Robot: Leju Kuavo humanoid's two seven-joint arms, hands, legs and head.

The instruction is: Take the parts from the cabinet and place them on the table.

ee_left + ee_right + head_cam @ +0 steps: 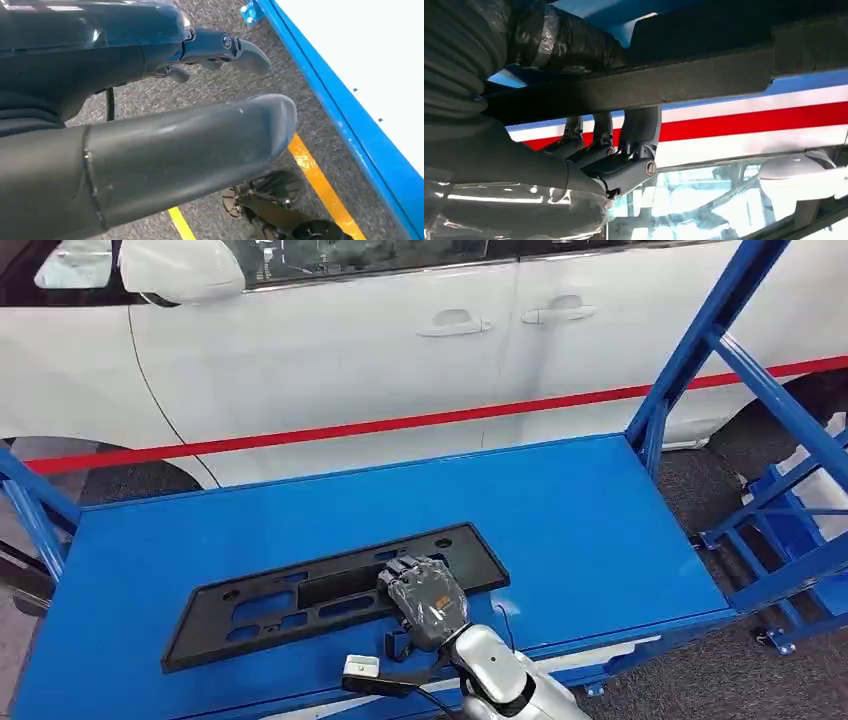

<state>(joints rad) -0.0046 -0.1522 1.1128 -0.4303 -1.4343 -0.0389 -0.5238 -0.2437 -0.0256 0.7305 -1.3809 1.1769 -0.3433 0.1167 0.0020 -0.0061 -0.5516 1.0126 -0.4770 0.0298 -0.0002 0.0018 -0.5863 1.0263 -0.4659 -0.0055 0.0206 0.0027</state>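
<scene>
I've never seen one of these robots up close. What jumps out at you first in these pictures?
First, the long flat black plastic plate with cut-out slots, held over the bright blue metal table. The robot's right hand grips the plate's near edge, its dark fingers hooked over it in the right wrist view. Behind the table stands a white car, a red barrier tape stretched in front of it.

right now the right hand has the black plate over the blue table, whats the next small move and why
Probably keep the right hand closed and lift the plate. The black license plate frame looks to be held over the blue table, while the right wrist view shows the fingers hooked over its edge, so lifting it further seems to come next.
</scene>
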